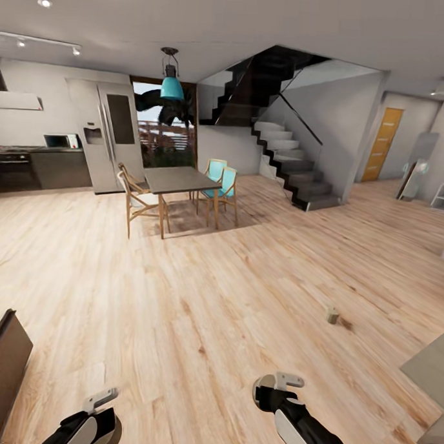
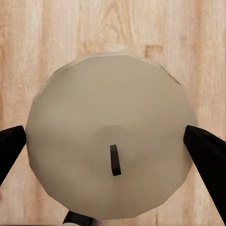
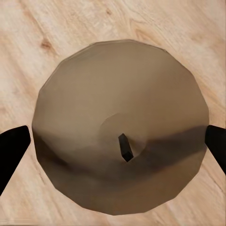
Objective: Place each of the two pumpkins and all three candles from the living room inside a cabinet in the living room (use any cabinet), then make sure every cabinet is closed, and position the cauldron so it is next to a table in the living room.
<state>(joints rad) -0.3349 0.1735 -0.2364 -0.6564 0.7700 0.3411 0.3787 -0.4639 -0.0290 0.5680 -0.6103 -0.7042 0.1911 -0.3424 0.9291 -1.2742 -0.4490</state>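
Two stubby candles are in hand, one per gripper. On the left wrist camera, a pale cream cylinder candle with a rounded top [image 2: 110,150] sits end-on between the left gripper [image 2: 106,153]'s two black fingers [image 2: 207,155], its short dark wick pointing straight at the lens — so its long axis runs along the fingers. Both fingertips press against its sides, jaws closed about as far as the candle's width allows. The right wrist camera gives the same picture: a darker grey-beige candle [image 3: 120,141] end-on, wick towards the lens, with the right gripper [image 3: 117,143]'s black fingers [image 3: 12,150] touching its rim on either side. Plank floor lies behind both.

Only the head view shows the room. Both arms sit low at the bottom edge, and the held candles are partly visible from up there. A third small beige candle [image 1: 333,315] stands upright on the light wooden plank floor [image 1: 199,298], well apart from both arms, off to the robot's right and ahead. Far back is a dark rectangular dining table [image 1: 177,179] with wooden and teal chairs around it — plus a black-and-grey staircase [image 1: 290,160] and a steel fridge [image 1: 112,136].
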